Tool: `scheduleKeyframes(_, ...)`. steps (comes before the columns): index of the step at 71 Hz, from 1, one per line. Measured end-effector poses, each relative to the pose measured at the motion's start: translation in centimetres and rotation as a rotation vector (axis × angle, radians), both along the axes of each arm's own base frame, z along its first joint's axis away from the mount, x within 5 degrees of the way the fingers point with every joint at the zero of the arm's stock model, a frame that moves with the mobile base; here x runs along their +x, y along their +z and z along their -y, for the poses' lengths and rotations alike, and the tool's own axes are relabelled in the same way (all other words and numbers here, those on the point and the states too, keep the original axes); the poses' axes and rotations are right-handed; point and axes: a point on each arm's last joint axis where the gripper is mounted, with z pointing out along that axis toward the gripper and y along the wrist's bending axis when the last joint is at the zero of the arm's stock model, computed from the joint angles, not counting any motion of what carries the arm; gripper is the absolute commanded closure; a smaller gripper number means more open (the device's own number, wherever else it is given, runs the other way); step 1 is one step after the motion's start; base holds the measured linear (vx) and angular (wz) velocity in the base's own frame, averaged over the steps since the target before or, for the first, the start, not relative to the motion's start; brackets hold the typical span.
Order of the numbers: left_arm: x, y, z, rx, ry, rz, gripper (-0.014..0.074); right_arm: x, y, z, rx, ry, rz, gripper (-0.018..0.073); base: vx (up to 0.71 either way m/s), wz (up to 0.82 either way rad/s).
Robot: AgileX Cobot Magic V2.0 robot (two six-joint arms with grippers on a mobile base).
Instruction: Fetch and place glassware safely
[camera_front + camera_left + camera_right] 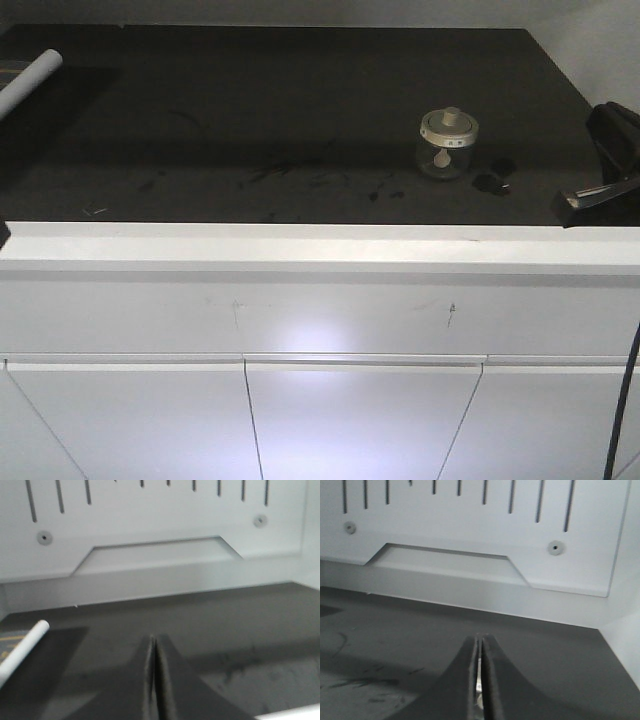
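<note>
The glassware is a small squat clear jar (446, 146) with a cream-white knobbed lid, standing upright on the dark countertop (280, 120), right of centre. Only a sliver of it appears in the right wrist view, behind the fingers. My right gripper (608, 122) sits at the counter's right edge, to the right of the jar and apart from it. In its wrist view the right gripper (482, 638) is shut with nothing in it, well above the counter and pointing at the back wall. My left gripper (153, 639) is also shut and empty, over the left part of the counter.
A white rolled paper tube (28, 80) lies at the far left; the left wrist view shows the tube (22, 651) left of the fingers. Dark smudges (493, 178) mark the counter beside the jar. A white slotted wall (470, 535) closes the back. White cabinet fronts (360, 420) stand below.
</note>
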Motion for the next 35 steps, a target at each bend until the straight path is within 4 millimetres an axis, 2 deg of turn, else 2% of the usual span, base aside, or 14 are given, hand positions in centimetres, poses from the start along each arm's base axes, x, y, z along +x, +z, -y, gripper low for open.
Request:
scheduleKeyframes(15,-3.4,-2.8,-0.1,0.037,-0.007,-0.024,0.0603,-0.2,-0.4,-0.7,-0.032,0.081,-0.042,0.0563,0.0,0.0)
scheduleKeyframes(22,-4.0,-3.6,-0.2,0.04,-0.006,-0.039,0.0603,-0.3,-0.6,-1.0,-0.063,0.11,-0.053,0.0563,0.0,0.0)
scheduleKeyframes(35,-4.1,-3.8,-0.2,0.038,-0.005,-0.043,0.0603,-0.4,-0.7,-1.2,-0.082,0.126,-0.058,0.0544,0.0,0.0)
